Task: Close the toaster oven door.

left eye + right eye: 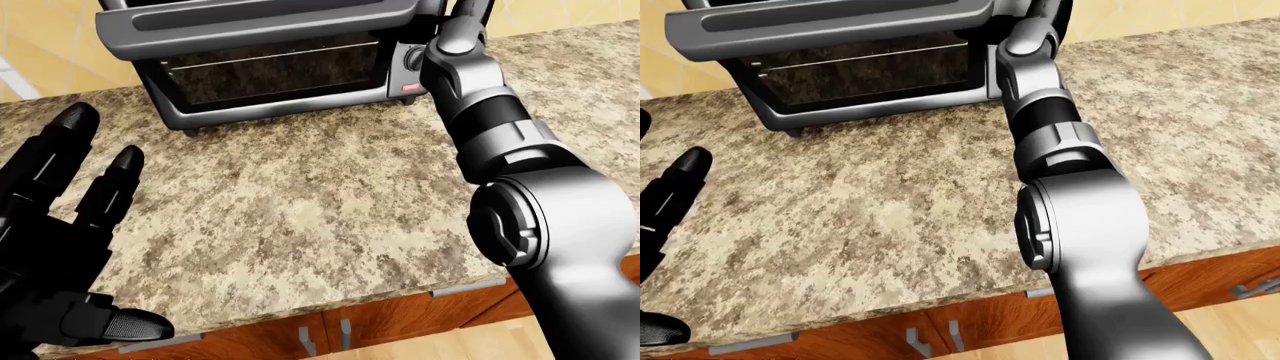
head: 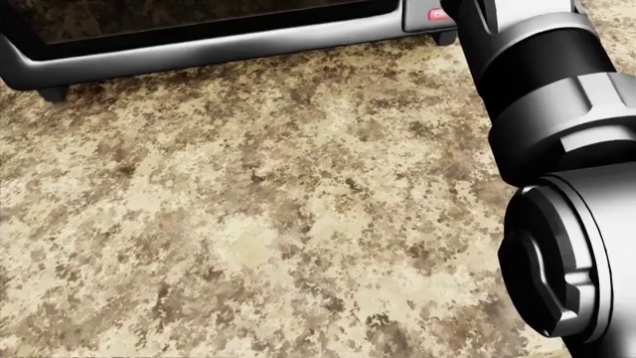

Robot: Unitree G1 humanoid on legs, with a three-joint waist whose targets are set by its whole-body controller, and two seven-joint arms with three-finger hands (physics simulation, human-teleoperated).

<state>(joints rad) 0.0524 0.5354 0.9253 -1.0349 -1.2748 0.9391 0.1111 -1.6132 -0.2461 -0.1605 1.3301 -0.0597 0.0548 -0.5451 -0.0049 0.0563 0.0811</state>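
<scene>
On far side of counter (image 1: 330, 195): toaster oven (image 1: 270, 67), door (image 1: 265, 26) raised partway. Left hand (image 1: 60, 247) near-left, fingers spread. Right hand hidden; state unknown.

I'm looking down into a home kitchen, rendered in simulation. A speckled brown and tan granite countertop (image 1: 300, 202) fills most of what I see, and a grey toaster oven (image 1: 270, 67) sits at its far side, towards the left, with a wire rack visible inside. Under the counter's near edge I can make out reddish wood cabinet fronts (image 1: 970, 326) with slim metal handles (image 1: 306, 341). Behind the oven there is a yellow tiled wall (image 1: 50, 45), and a strip of pale wooden floor (image 1: 1230, 330) shows at the bottom right
</scene>
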